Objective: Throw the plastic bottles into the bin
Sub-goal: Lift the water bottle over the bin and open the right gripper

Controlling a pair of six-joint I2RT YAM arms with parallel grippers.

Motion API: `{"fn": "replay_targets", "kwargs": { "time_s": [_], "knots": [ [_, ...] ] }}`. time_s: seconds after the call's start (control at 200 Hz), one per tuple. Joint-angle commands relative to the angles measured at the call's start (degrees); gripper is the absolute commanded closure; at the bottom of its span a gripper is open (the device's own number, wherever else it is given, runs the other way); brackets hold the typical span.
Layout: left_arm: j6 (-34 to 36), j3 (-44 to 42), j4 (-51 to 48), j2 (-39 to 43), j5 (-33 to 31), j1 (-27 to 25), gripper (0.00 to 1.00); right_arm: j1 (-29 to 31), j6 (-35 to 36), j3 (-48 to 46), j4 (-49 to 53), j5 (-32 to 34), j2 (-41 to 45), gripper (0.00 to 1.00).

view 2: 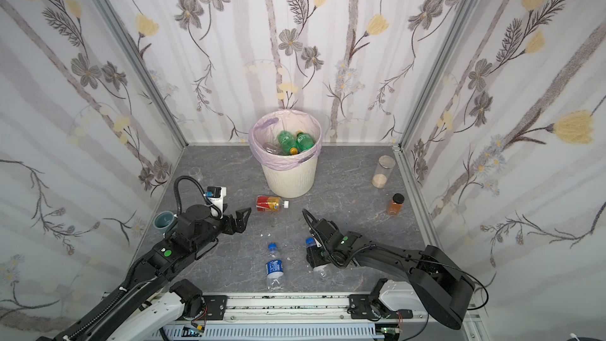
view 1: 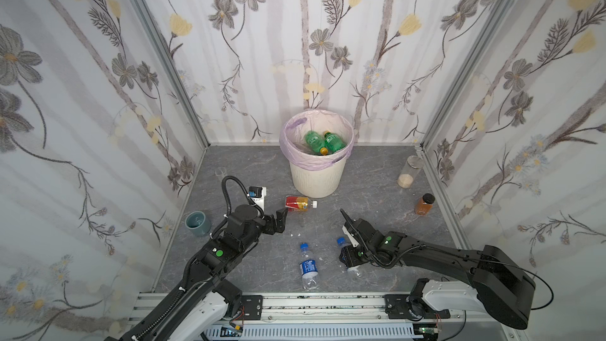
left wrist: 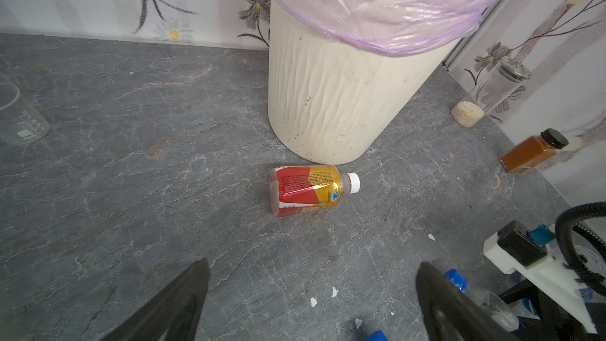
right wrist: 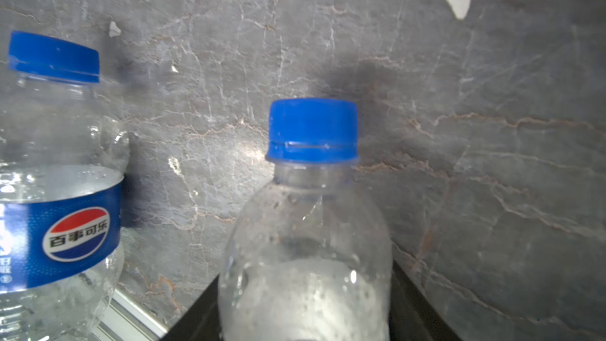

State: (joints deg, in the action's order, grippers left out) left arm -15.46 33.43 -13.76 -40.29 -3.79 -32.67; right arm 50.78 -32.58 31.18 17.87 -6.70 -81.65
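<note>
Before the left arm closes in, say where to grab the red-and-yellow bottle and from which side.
Grip the red-and-yellow bottle across its labelled middle, from above. It lies on its side, white cap away from the left gripper; the bin stands close behind, blocking that side. Its length runs from jaw to jaw in the left wrist view, so probably turn the wrist first.

Robot test booth — wallpapered panels (view 1: 98,93) (floral), aluminium rail (view 1: 328,303).

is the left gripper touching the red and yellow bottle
Apart. The left wrist view shows a stretch of bare grey floor between the left gripper, jaws open, and the red-and-yellow bottle lying on its side.
</note>
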Motion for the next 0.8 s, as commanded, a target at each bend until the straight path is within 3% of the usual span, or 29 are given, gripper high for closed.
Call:
{"fn": "replay_targets", "kwargs": {
  "time_s": [0.0,0.195,0.51,0.66,0.794],
  "knots": [
    [-1.2,-0.4,0.9,0.4,0.6,0.1,0.0,0.4,-1.2,1.0,-3.2,3.9,1.8,0.45],
    [-1.4,-0.4,0.8,0.2,0.7,0.1,0.0,0.9,0.4,3.5,-4.5,9.5,16.7,0.55],
    [-1.4,0.1,0.8,-0.5,0.9,0.1,0.0,0.9,10.9,8.0,-13.2,19.0,34.4,0.59],
    [-1.7,0.1,0.8,-0.5,1.0,0.1,0.0,0.8,16.1,9.1,-19.8,20.5,38.0,0.59],
    [-1.9,0.7,0.7,-0.7,1.5,0.1,0.0,0.4,21.1,15.5,-22.3,22.6,35.2,0.59]
  ]
}}
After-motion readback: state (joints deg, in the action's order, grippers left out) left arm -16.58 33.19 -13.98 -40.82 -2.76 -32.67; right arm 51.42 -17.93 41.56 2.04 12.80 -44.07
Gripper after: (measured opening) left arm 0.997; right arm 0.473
